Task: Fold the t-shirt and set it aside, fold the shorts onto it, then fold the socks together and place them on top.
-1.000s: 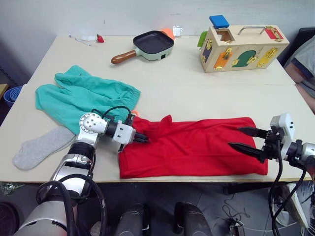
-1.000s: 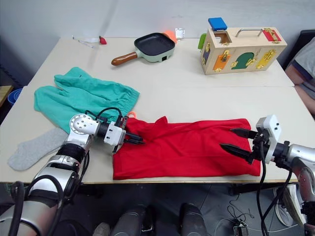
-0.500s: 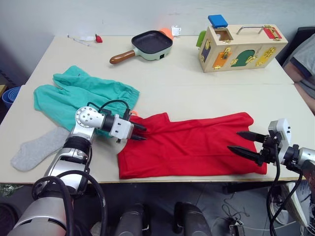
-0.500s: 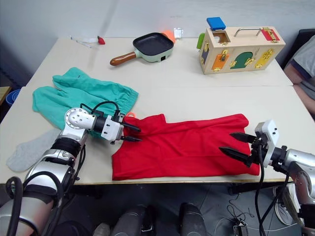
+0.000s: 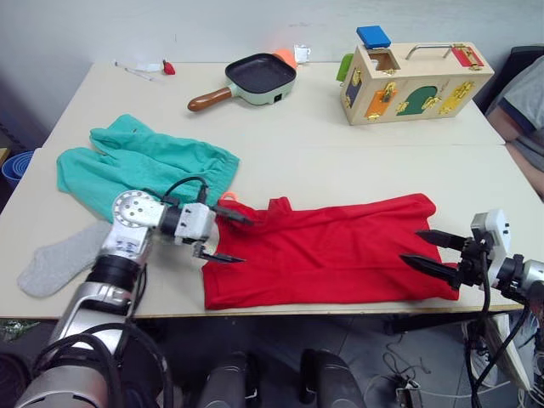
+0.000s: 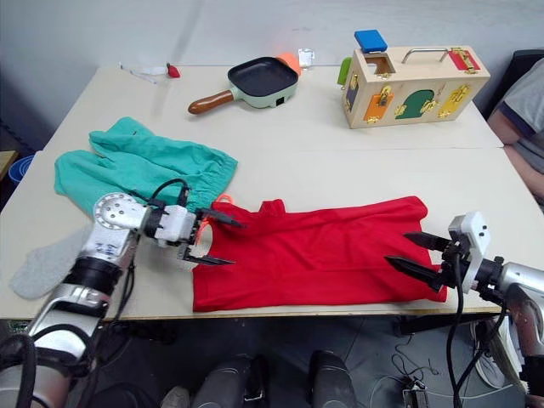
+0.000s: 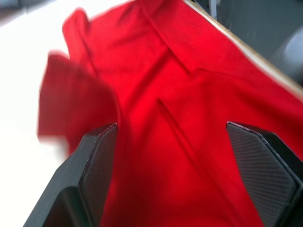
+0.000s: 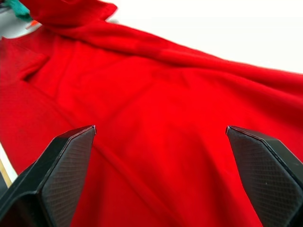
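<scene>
1. Two grippers, both spread wide, both empty. My left gripper (image 5: 225, 237) hovers at one end of the t-shirt (image 5: 327, 251); my right gripper (image 5: 432, 251) is at the other end.
2. T-shirt lies lengthwise along the tabletop's near edge, already a long band, hem close to the drop.
3. Risk one: a careless drag toward me could slide cloth off that edge.
4. Risk two: my left fingers sit close to the shorts (image 5: 140, 166) and their orange drawstring (image 5: 228, 196). I could pinch those too.
5. Risk three: closing on the top layer alone, so the fold comes apart.
6. One sock (image 5: 61, 257) waits by the tabletop's left edge.
</scene>
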You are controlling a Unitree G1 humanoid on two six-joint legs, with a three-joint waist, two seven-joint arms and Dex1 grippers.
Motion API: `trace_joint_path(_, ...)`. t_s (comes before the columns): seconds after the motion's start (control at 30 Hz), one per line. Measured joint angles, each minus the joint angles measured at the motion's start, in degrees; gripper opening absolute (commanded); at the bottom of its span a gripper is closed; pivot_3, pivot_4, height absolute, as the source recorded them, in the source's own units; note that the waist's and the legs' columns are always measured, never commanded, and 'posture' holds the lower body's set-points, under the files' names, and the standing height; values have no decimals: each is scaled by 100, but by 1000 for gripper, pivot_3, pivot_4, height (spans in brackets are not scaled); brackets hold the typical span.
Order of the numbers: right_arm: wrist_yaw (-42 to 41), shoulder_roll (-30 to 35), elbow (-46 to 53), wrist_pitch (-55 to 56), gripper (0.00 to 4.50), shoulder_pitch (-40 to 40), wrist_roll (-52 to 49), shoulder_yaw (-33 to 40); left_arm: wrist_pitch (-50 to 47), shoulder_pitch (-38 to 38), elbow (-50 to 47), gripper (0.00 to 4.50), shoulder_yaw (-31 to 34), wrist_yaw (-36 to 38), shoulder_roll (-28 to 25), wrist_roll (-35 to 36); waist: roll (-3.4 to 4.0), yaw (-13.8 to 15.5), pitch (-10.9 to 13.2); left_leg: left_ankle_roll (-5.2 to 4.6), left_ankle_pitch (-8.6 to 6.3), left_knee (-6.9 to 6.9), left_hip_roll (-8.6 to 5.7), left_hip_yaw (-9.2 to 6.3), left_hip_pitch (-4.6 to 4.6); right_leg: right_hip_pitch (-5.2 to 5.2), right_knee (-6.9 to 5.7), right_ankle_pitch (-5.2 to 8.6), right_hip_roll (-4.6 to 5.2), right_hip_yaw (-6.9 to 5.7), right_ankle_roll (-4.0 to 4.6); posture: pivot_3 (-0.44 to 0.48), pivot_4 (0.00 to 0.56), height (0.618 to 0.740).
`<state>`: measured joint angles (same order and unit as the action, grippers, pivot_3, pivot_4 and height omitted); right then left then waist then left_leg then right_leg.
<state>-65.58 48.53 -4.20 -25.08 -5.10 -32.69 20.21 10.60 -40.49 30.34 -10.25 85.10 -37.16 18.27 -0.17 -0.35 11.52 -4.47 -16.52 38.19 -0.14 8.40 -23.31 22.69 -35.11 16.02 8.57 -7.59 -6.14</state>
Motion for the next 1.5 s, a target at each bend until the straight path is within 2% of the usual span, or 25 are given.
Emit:
trace_joint_path(0.07, -3, 0, -7, 2, 4500, 4, -1, 25, -1061, 112, -296, 4480, 94, -204, -162, 128, 0, 3, 0, 0, 0, 0, 0, -1, 0, -2, -1, 0, 0, 1, 0, 0, 150, 740)
trace_joint_path(0.2, 0, 0, 18, 1, 4500, 11, -8, 25, -3241, 110, -991, 4480, 357, -1079, -172, 433, 0, 53, 0, -3, 0, 0, -3, -11, 0, -13, -2, -2, 3, 0, -4, 0, 150, 740)
trace_joint_path(0.27, 3, 0, 36, 1, 4500, 24, -10, 25, -3935, -1, -1176, 4480, 360, -1372, -113, 483, 0, 50, 0, -3, 0, 0, -3, -11, 0, -14, -2, -3, 2, 0, -6, 0, 150, 740)
trace_joint_path(0.5, 24, -10, 77, -1, 4500, 60, -20, 25, -5520, -786, -1442, 4480, 284, -2290, 507, 504, -1, 40, 0, 1, 2, -1, -3, -8, 1, -14, -3, -3, -4, -1, -7, 0, 150, 740)
trace_joint_path(0.7, 32, -40, 91, -1, 4500, 67, -22, 24, -6866, -1118, -1816, 4480, 127, -2839, 894, 570, -1, 29, 0, 7, 6, -2, 0, -6, 2, -14, -5, -3, -9, 2, -7, 0, 150, 740)
trace_joint_path(0.77, 37, -90, 119, 0, 4500, 70, -22, 21, -6921, -1144, -1909, 4480, -138, -2923, 919, 461, -1, 34, 0, 7, 6, -2, -1, -6, 2, -14, -4, -3, -8, 3, -7, 0, 150, 740)
trace_joint_path(0.87, 52, -116, 169, 0, 4500, 92, -22, 14, -6658, -1122, -1891, 3891, -465, -3127, 951, 109, -1, 37, 0, 9, 6, -2, -1, -5, 2, -13, 4, -3, -7, 4, -7, 0, 150, 740)
trace_joint_path(1.07, 92, -189, 199, -1, 4500, 96, -26, 14, -6127, -1038, -1835, 1977, -366, -3454, 1239, -64, -1, 42, 0, 14, 2, -2, -1, -5, 2, -11, 12, -3, -2, 5, -6, 0, 150, 740)
trace_joint_path(1.17, 61, -189, 206, 12, 4500, 136, -48, 15, -5709, -822, -1892, 1018, -243, -3294, 1156, -56, 0, 39, 0, 19, 0, -3, -1, -5, 3, -10, 14, -3, -2, 5, -6, 0, 150, 740)
trace_joint_path(1.27, -102, -183, 360, 206, 4500, 168, -38, 17, -5343, -521, -1996, 33, -200, -2839, 979, 18, 0, 23, 0, 26, -3, -3, 0, -2, 2, -5, 13, -2, -3, 8, -5, 0, 150, 740)
trace_joint_path(1.43, -443, -67, 686, 944, 4500, 71, 122, -12, -4300, -159, -2239, 33, -225, -1881, 673, 68, 1, 31, -1, 44, -12, -4, -2, -1, 4, -7, 15, -2, -1, 7, -4, 0, 150, 740)
trace_joint_path(1.5, -552, -304, 699, 1292, 4500, -75, 81, -7, -3795, -45, -2263, 33, -241, -1633, 688, 31, -1, 45, -1, 44, -12, -2, -1, -3, 4, -8, 17, -2, -1, 5, -4, 0, 150, 740)
